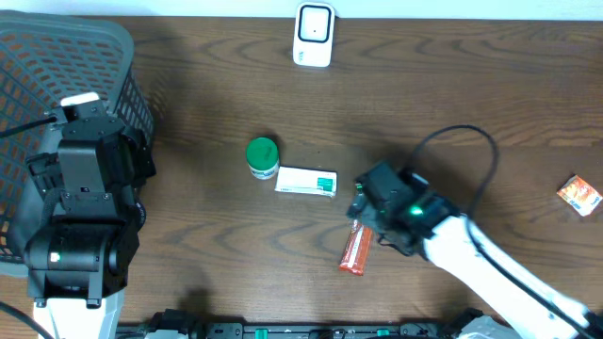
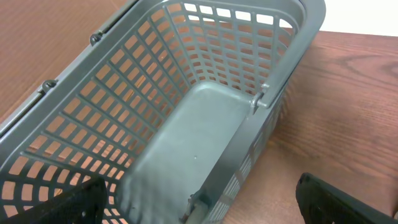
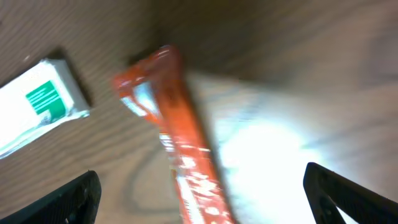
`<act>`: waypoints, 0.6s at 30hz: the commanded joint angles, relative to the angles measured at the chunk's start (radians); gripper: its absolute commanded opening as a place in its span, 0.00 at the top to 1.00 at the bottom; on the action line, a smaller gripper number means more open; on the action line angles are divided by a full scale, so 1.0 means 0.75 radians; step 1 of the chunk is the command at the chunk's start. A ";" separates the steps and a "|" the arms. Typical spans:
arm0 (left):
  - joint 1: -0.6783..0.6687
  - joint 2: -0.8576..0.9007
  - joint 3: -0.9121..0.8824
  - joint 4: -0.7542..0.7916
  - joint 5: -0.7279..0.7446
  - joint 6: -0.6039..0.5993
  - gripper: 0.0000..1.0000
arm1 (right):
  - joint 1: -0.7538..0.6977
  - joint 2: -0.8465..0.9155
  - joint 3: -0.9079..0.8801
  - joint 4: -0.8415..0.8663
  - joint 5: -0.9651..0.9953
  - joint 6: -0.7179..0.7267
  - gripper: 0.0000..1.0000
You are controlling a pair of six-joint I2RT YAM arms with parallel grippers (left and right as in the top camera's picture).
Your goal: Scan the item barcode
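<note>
Right of the white box (image 1: 306, 181), your right gripper (image 1: 360, 212) hangs wide open, empty, over the red packet (image 1: 354, 250) on the table (image 1: 490, 85) (left gripper (image 2: 199, 202) open too); pickup step, likely; next: clamp packet, present to scanner (image 1: 313, 35).

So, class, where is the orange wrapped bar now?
Overhead, the orange bar lies right of centre, just below-right of the white-and-green box, beside the right pincer.

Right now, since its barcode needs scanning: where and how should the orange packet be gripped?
Take the orange packet across its narrow width, near mid-length, from straight above. It lies flat, long and thin, with bare table along both long sides for the fingers.
</note>
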 commanded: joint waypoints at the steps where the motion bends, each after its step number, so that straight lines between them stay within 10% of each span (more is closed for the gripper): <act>1: 0.008 -0.005 -0.008 0.001 -0.011 -0.007 0.04 | -0.116 -0.082 0.010 -0.088 -0.009 -0.099 0.01; 18: 0.008 -0.005 -0.008 0.001 -0.011 -0.007 0.04 | -0.473 0.008 -0.466 0.610 -0.575 -0.721 0.01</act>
